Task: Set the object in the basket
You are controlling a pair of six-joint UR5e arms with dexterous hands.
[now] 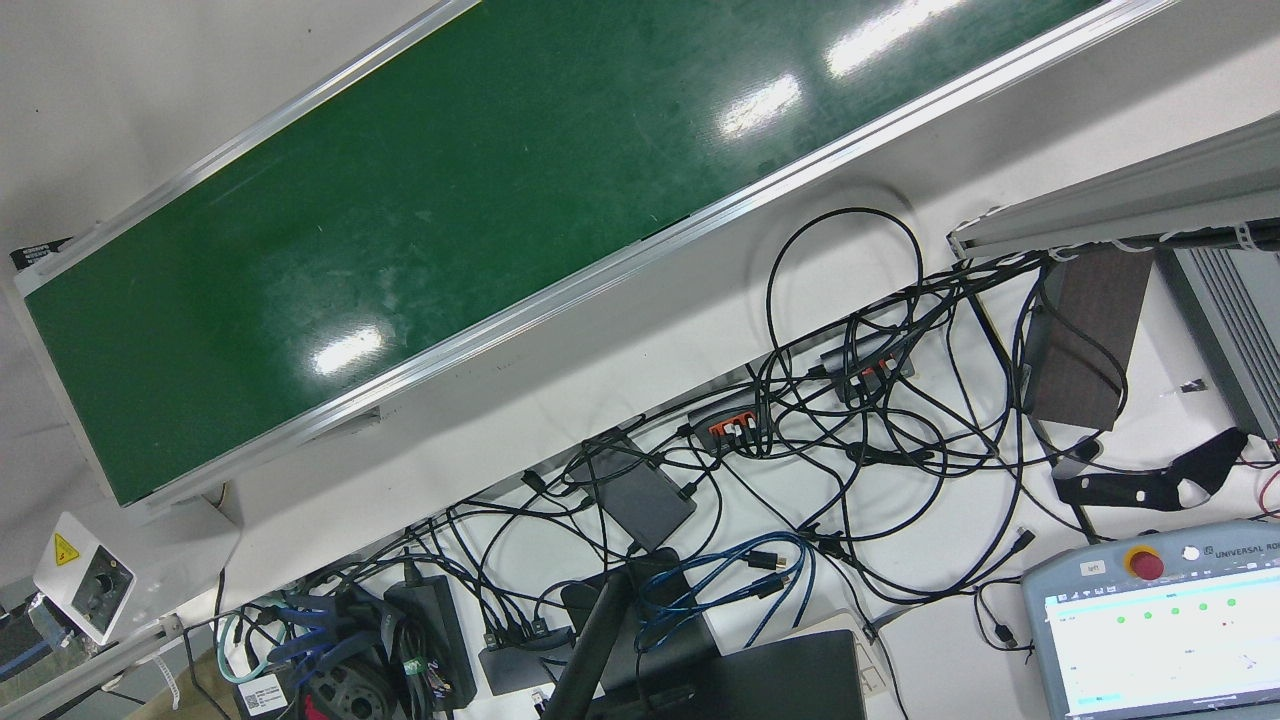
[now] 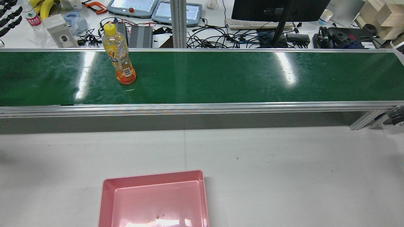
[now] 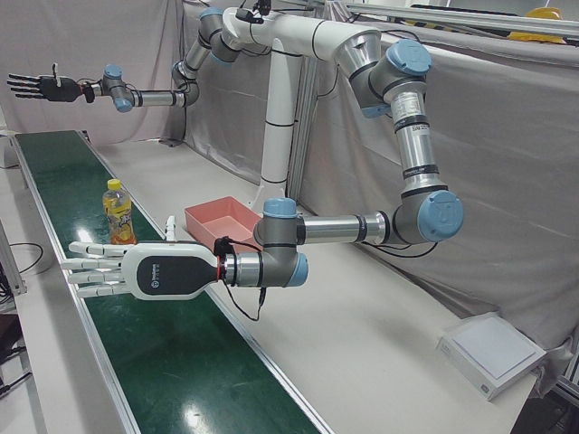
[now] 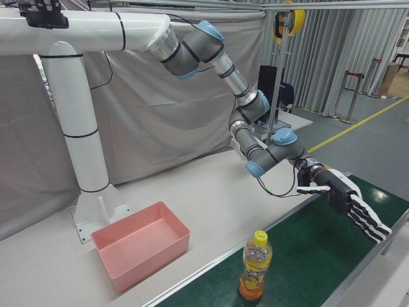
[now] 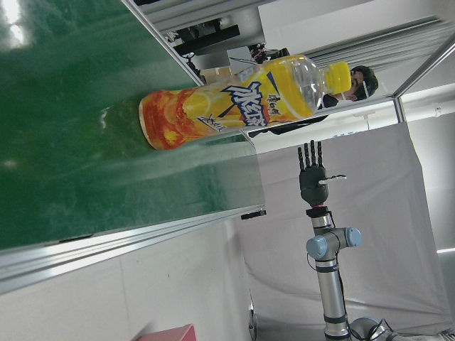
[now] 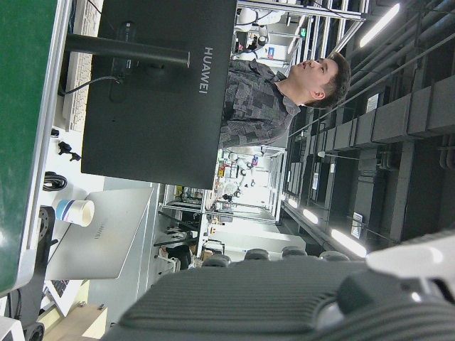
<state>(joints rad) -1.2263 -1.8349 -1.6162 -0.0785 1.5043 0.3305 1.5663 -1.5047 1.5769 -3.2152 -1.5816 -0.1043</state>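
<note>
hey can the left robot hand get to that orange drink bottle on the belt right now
Probably yes. The left robot hand hangs open over the green belt, palm facing toward the upright bottle, with nothing visible between them.

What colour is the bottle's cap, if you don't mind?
Yellow; the bottle's cap shows best in the rear view.
</note>
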